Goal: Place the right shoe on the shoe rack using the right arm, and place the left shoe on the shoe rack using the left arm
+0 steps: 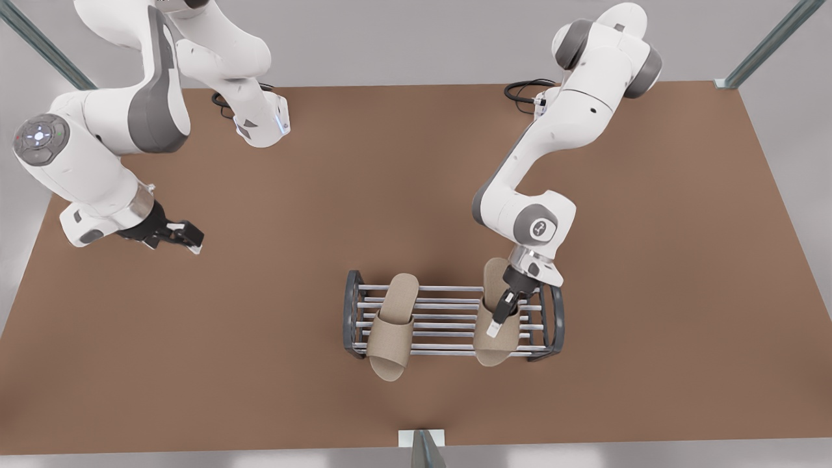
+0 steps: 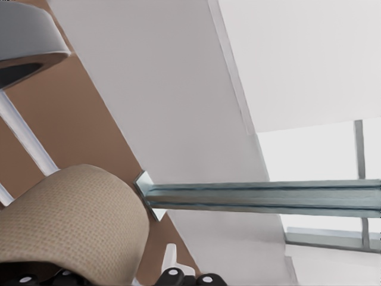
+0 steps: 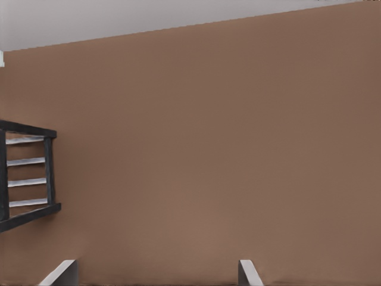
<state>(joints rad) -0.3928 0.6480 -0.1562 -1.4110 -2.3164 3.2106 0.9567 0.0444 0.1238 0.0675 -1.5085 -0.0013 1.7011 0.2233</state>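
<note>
The shoe rack (image 1: 448,317) stands on the brown table, near its front edge. Two beige slippers lie across its bars. The right shoe (image 1: 393,325) rests toward the front view's left, free of any gripper. The left shoe (image 1: 495,338) lies at the rack's other end, and my left gripper (image 1: 502,316) is shut on its strap. In the left wrist view that strap (image 2: 71,220) sits close up beside a rack bar (image 2: 27,140). My right gripper (image 1: 177,235) waits open over bare table at the front view's left. Its wrist view shows its fingers (image 3: 247,271) spread and the rack's end (image 3: 27,179) farther off.
A metal post (image 1: 422,445) rises at the middle of the table's front edge, also seen as a metal post (image 2: 262,196) from the left wrist. Black cables (image 1: 526,91) lie by the arm bases at the back. Bare table lies on both sides of the rack.
</note>
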